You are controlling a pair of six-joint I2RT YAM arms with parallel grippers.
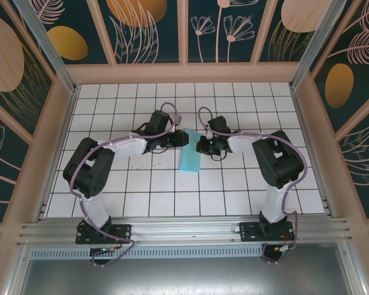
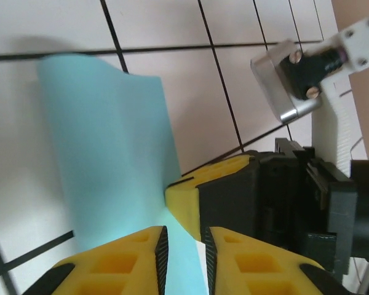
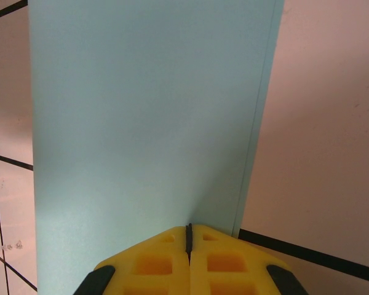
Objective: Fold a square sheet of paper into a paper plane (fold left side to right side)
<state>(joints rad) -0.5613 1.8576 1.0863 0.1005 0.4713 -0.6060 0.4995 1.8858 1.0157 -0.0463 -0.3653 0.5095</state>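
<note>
Looking down from the top camera, you see the paper point(image 1: 189, 158) lying as a narrow folded strip on the worktop point(image 1: 234, 184), midway between the two arms and running from near to far. The left jaws and the right jaws meet over its far end, almost touching each other. From this height you cannot tell how either pair stands.

From the left wrist, the paper stretches away across the white tiles, its far edge slightly wavy. The left jaws' yellow fingers point(image 2: 111, 270) stand narrowly parted at the bottom, and the paper's near end runs into the gap between their black pads. Just beyond, the right jaws' yellow tip rests on that same end of the paper.

From the right wrist, the right jaws are pressed together, with only a thin dark line between them. Their tips sit on the paper near its right edge, and a second layer's edge shows along the strip's right side. Whether they nip the paper, you cannot tell.
</note>
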